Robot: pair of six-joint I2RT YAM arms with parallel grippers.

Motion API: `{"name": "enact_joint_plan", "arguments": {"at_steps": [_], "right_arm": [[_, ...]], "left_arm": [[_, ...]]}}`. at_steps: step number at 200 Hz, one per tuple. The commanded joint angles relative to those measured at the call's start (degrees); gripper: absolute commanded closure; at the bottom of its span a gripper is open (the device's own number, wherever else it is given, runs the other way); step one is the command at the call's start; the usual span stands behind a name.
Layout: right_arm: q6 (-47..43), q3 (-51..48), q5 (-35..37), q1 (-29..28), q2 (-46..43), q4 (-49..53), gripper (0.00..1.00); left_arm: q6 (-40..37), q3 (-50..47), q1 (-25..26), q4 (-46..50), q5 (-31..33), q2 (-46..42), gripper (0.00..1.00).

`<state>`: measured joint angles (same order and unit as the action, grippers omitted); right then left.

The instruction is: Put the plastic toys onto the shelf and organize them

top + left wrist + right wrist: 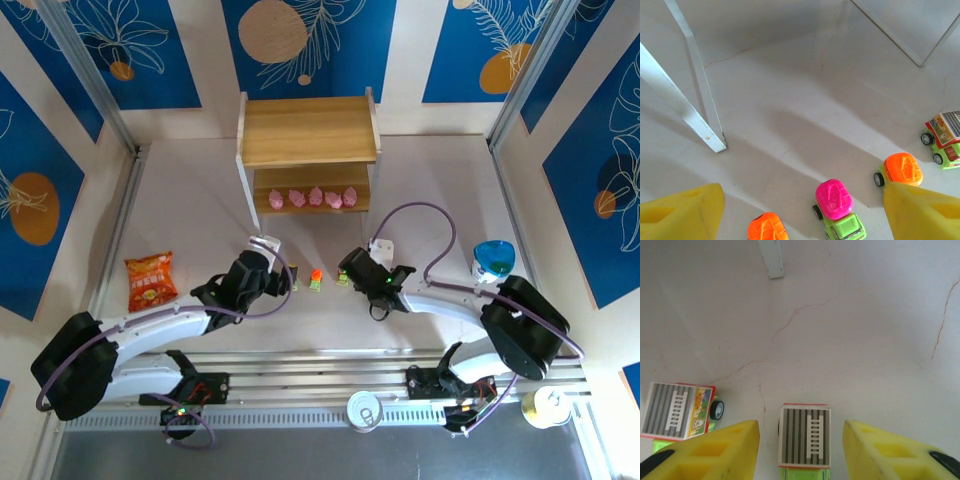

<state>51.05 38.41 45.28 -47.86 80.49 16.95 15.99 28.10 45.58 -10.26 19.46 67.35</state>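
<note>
Orange-red foil marks the far left, where a snack bag (150, 281) lies flat on the desk (190, 200), no part of the job. Next comes the left hand (801, 200), low over the desk in front of the shelf (308, 130). Its yellow fingers (682, 215) stand wide apart and hold nothing. A magenta-topped car (837, 206) sits on the desk between them, an orange-topped car (768, 229) sits beside it, and a second orange-topped car (900, 170) is just by the other finger. In the middle, the shelf's lower board carries the five pink figures (311, 198) in a neat row, and I see nothing on the upper board. Further right, the right hand (801, 432) is partly spread around a car with a grey striped top (805, 437). There is a gap at each finger, so it grips nothing yet. A matching striped car (677, 412) stands just to one side. A blue bowl (493, 259) sits at the far right. I judge the task about half done: the figures are shelved, and all the cars I can count are on the desk.
</note>
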Motion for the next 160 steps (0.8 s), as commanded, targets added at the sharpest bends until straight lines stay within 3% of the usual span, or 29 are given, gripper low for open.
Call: {"name": "enact_joint_plan", "arguments": {"at_steps": [1,85,160], "right_arm": [[-0.74,1.49,-0.99,0.73,1.15,-0.34,0.53],[-0.65,2.02,-2.21,1.10,4.40,-2.19,0.57],[-0.16,1.87,-1.51,1.14,5.36,-1.92,0.70]], "left_arm": [[0.54,0.11,-0.79,-0.36,-1.16,0.36,0.17],[1.01,0.42,-1.27,-0.29,-2.05,1.28,0.16],[0.84,0.64,-1.72,-0.09,-2.26,1.54,0.16]]}}
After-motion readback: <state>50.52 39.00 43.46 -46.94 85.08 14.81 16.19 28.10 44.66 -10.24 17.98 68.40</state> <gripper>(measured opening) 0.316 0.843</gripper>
